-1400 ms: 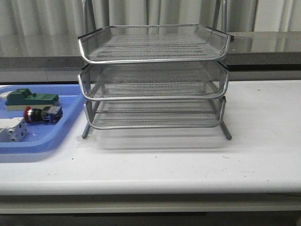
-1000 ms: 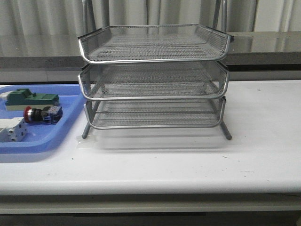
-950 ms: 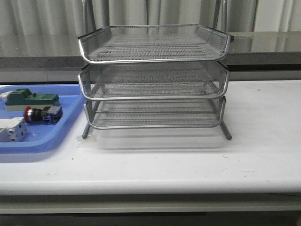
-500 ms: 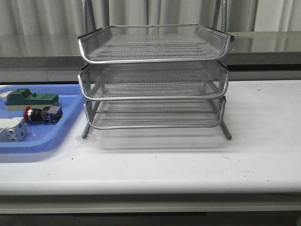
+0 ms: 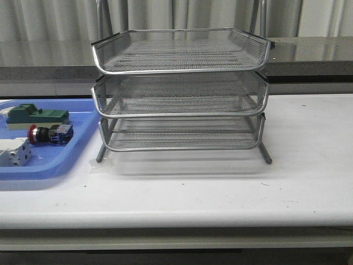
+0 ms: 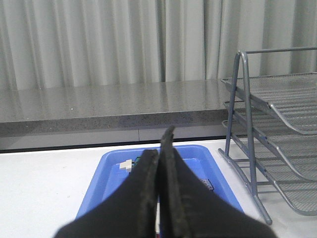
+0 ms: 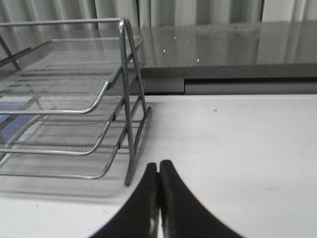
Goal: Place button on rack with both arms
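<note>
Button: I see the button (image 5: 49,133) lying on its side in the blue tray (image 5: 83,144), at about 9 o'clock from the rack (image 5: 181,91) in the front view. Its red cap points to 9 o'clock and its blue block to 3 o'clock.
Neighbours: a green part (image 5: 36,116) lies just beside it at 12 o'clock, and a white part (image 5: 15,152) just beside it at 7 o'clock.
Rack: it stands on the tabletop (image 5: 220,187) with three mesh tiers, and I see nothing in them.
Left tool: the left tool (image 6: 159,158) has its two fingers pressed together and holds nothing. It looks over the blue tray (image 6: 111,163).
Right tool: the right tool (image 7: 159,176) is also closed on nothing, above the tabletop near a rack leg (image 7: 130,163).
Step in hand: I judge that the task is not yet begun, and the first step is to reach for the button with the left tool.
How to do it well: I would open the fingers before going down, take the black middle body across its short side, and keep away from the green and white parts.
Risk: the round body may roll if only one finger touches it first.
</note>
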Robot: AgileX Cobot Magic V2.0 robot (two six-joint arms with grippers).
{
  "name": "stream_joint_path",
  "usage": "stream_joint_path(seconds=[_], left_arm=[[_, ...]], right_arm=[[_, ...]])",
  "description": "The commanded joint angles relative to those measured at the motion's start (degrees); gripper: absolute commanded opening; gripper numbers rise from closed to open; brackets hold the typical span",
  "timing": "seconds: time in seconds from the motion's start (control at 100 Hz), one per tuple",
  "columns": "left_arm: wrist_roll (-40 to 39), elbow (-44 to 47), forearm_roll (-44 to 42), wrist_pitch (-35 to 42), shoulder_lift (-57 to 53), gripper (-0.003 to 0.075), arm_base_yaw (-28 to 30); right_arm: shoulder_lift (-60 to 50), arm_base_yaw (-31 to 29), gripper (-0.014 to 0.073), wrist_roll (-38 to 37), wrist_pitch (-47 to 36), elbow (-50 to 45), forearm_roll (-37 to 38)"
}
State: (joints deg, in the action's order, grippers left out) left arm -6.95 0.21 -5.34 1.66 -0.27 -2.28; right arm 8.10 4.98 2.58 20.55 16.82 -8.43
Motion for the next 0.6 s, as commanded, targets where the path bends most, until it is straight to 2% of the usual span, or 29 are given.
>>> stream_joint_path(seconds=[0.0,0.12,0.22,0.59], left_arm=[[-0.4,1.9,0.2,4.5,-1.8,-0.0020,0.2],[-0.4,1.9,0.2,4.5,-1.8,-0.0020,0.2],[-0.4,1.9,0.2,4.5,-1.8,-0.0020,0.2],[-0.4,1.9,0.2,4.5,-1.8,-0.0020,0.2]], right_arm=[[6.3,0.0,-0.0057,0.2,2.5,7.3,-0.9],[14.5,0.0,-0.0057,0.2,10.1,13.9,-2.5],[20.8,0.0,-0.0057,0.2,13.2,18.2,-5.3],[35.6,0.0,-0.0042,0.2,10.4,20.3,-22.3]])
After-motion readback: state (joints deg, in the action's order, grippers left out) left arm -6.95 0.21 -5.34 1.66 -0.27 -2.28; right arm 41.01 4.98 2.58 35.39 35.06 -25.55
